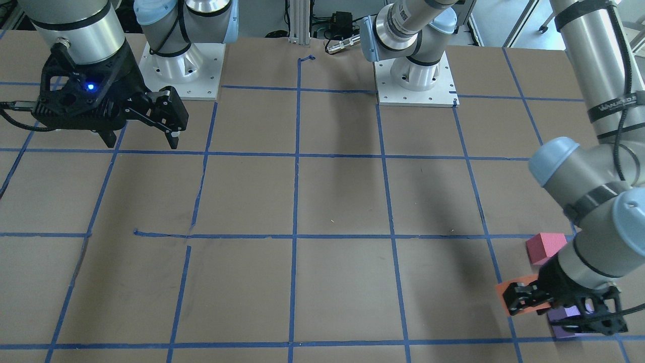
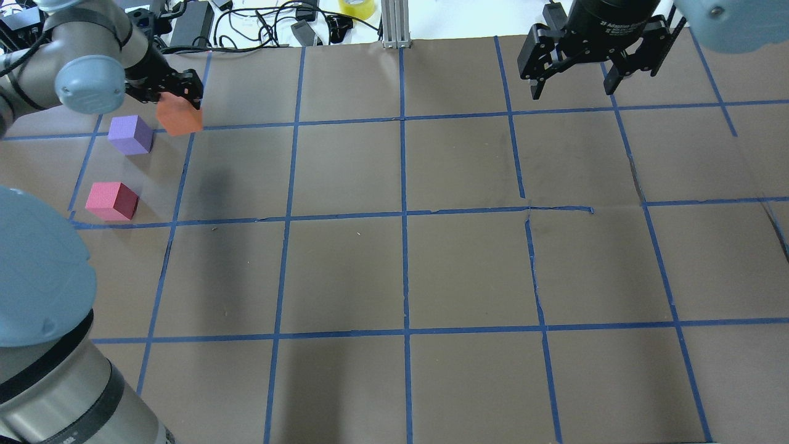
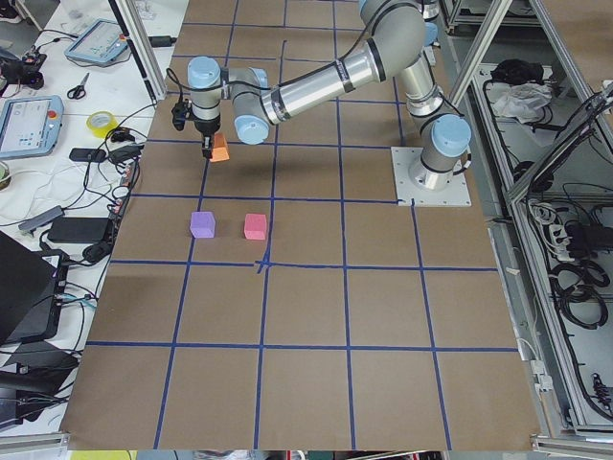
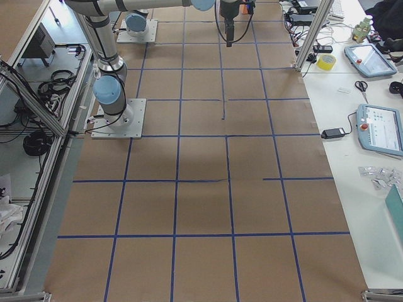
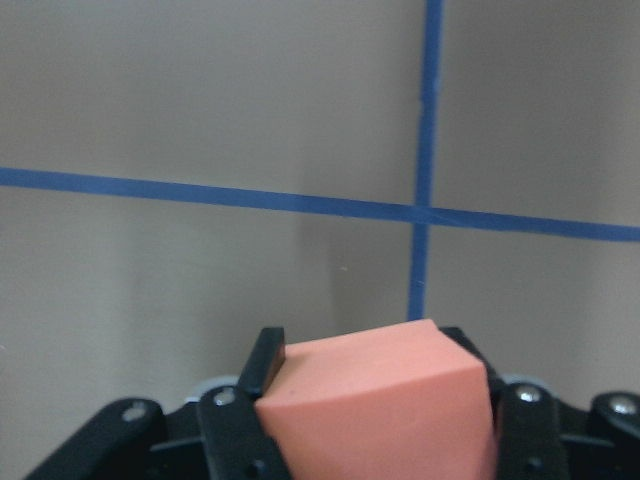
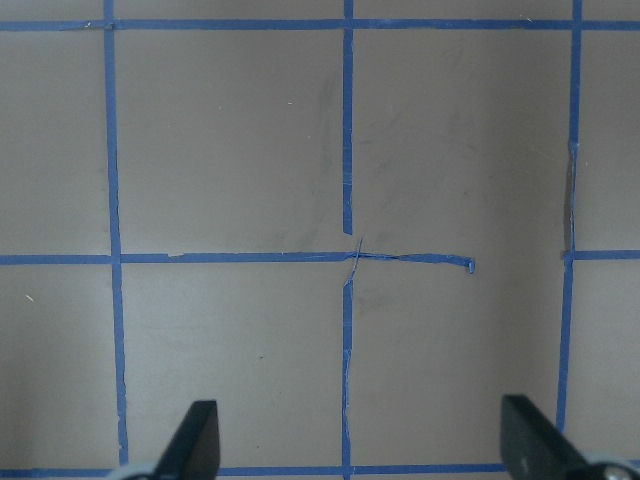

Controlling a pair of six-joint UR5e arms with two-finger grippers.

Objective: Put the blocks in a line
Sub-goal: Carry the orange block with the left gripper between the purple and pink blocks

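Table [image 2: 345, 271], papered brown and ruled by a blue tape grid, bearing the work at its far corner on the robot's left; left arm [image 3: 316, 81] stretched out to that corner, right arm [image 1: 75, 25] parked high over the opposite side; right gripper [image 2: 572, 92] released, its fingers spread wide over bare paper and holding nothing; left gripper [image 2: 182, 98] clenched on the orange block [image 2: 179, 117], which appears to hang well clear of the paper above a tape crossing; purple block [image 2: 130, 134] and pinkish-red block [image 2: 112, 200] resting apart on the table, the purple one near the orange. Step in hand, as judged: carrying the orange block to its place; the next move calls for setting it on the line through the other two, lowering it squarely, then opening the fingers without nudging the purple block.
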